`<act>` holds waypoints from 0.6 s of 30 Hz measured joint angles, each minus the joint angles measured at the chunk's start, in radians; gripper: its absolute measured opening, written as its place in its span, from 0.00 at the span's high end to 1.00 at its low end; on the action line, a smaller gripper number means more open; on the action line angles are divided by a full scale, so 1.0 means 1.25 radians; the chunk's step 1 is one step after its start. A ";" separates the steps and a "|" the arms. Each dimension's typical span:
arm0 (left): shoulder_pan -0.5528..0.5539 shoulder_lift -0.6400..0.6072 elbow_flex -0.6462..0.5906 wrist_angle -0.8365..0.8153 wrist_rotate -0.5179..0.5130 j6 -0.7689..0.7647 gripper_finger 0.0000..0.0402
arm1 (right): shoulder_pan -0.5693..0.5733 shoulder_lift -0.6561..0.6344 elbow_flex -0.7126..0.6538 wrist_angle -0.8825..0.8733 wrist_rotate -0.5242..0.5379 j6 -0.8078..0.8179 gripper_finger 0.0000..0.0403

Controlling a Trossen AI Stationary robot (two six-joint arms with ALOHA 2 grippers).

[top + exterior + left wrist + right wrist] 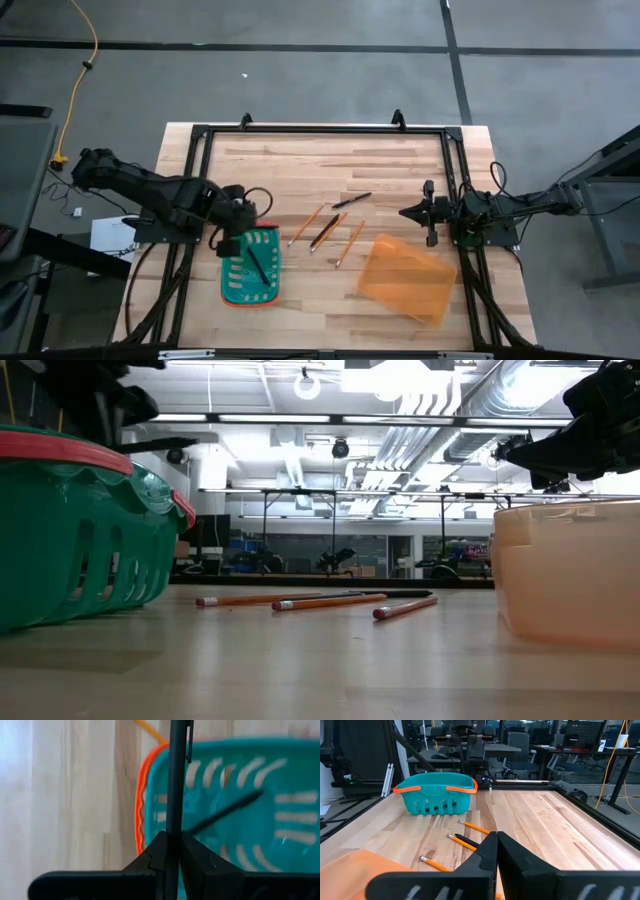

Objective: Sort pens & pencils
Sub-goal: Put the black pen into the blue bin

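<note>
- Teal basket [250, 266] near the table's [400, 160] left front corner holds one pen [257, 262]; left gripper [236, 237] above it clenches a second pen [176, 785].
- Next: release it inside.
- Two more pens and pencils [349, 243] lie mid-table; right gripper [408, 212] waits clenched, empty, at the right edge.

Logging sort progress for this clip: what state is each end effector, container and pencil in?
Left end effector: shut on black pen, over teal basket.
Right end effector: shut, empty.
Teal basket: upright, one pen inside.
Orange bin: empty.
Pencils: three loose on table.
</note>
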 joint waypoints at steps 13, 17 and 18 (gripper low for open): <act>-0.172 0.006 0.000 -0.018 -0.176 0.343 0.95 | 0.000 0.000 0.000 0.000 0.001 0.000 1.00; -0.214 0.006 0.000 0.030 -0.206 0.495 0.95 | 0.000 0.000 0.000 0.000 0.004 0.000 1.00; -0.224 0.007 0.000 0.040 -0.206 0.527 0.95 | 0.000 0.000 0.000 0.000 0.004 0.000 1.00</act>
